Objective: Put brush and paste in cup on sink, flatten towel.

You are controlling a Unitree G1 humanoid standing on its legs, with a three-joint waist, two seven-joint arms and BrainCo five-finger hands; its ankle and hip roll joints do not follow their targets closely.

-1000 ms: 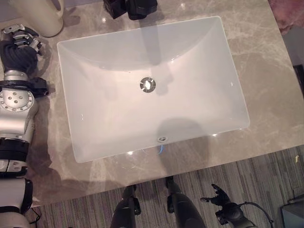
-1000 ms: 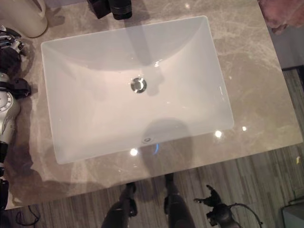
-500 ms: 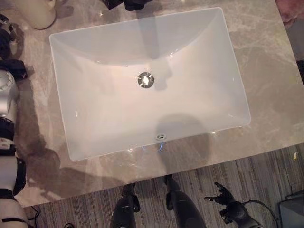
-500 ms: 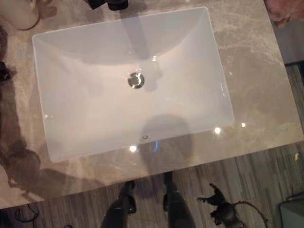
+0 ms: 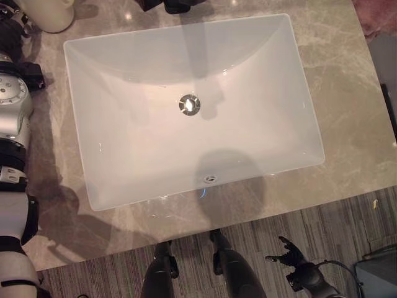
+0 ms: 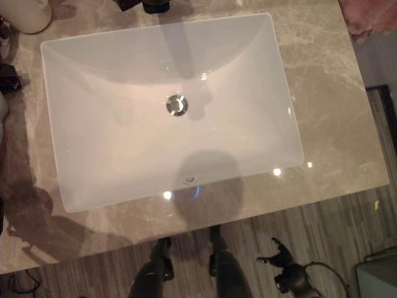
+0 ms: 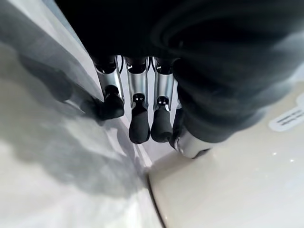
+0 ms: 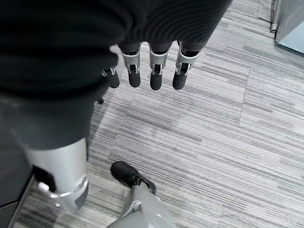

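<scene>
The view has slid a little since a moment ago, so the camera has moved. The sink (image 5: 93, 124), cup (image 5: 53, 15) and counter (image 5: 347, 112) keep their places against one another. More of the left arm now shows along the left edge than half a second back. The right hand (image 5: 286, 253) still hangs low over the floor (image 5: 335, 230), well clear of the counter.

The sink is a white, glossy rectangular basin with sloping walls and rounded corners. It has a round metal drain (image 5: 190, 104) in the middle and a small overflow hole (image 5: 210, 178) in the near wall. It stands on a polished grey-brown marble counter, veined and catching lamp glints. A dark faucet base (image 5: 173, 5) sits at the far rim.

The cup is cream, smooth and rounded, and stands on the counter's far left corner, just off the sink's corner. The left hand (image 7: 139, 126) is right beside it, fingers curled nearly shut and holding nothing. The cup's shiny wall bulges just past the dark fingertips. Whether they touch it I can't tell.

The towel (image 6: 366, 15) is a pink, fluffy heap at the counter's far right corner, well apart from both hands.

The right hand's fingers (image 8: 151, 71) are straight and spread a little over grey striped carpet, holding nothing.
</scene>
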